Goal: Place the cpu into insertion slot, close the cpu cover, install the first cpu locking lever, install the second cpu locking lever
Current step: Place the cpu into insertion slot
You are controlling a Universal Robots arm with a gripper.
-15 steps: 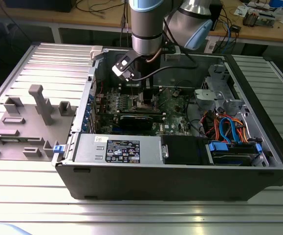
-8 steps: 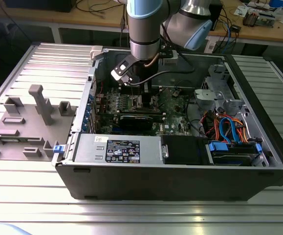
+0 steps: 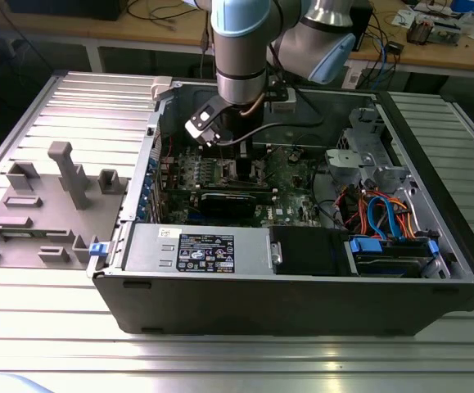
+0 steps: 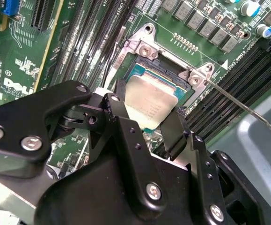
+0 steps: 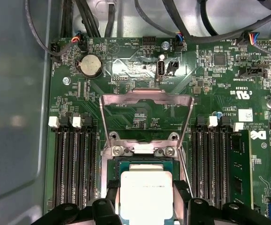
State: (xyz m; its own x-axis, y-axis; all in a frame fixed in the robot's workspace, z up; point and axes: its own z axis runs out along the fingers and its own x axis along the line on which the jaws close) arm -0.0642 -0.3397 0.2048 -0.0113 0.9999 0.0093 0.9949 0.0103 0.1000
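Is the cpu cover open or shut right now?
Open. In the first wrist view the cpu cover stands raised on its hinge, the board shows through its window, and the cpu is uncovered.

From where I stand, the jointed robot arm [image 3: 241, 33] is pale blue with silver-grey bands, and its gripper [image 4: 147, 112] is matt black, dotted with bright silver screws. The small square cpu [image 5: 146, 192] has a dull silver-grey metal top above a teal-green rim. The thin metal cpu cover [image 5: 144, 97] is bare silver. The flat motherboard [image 5: 219, 84] is deep green flecked with white print. Its long memory slots [image 5: 74, 159] are black with white latches, and its round coin battery [image 5: 90, 65] is silver. The open computer case [image 3: 302, 303] is dark grey, with blue and orange cables [image 3: 374, 219] inside. The ribbed metal surface [image 3: 56, 344] is pale silver, striped lengthwise.
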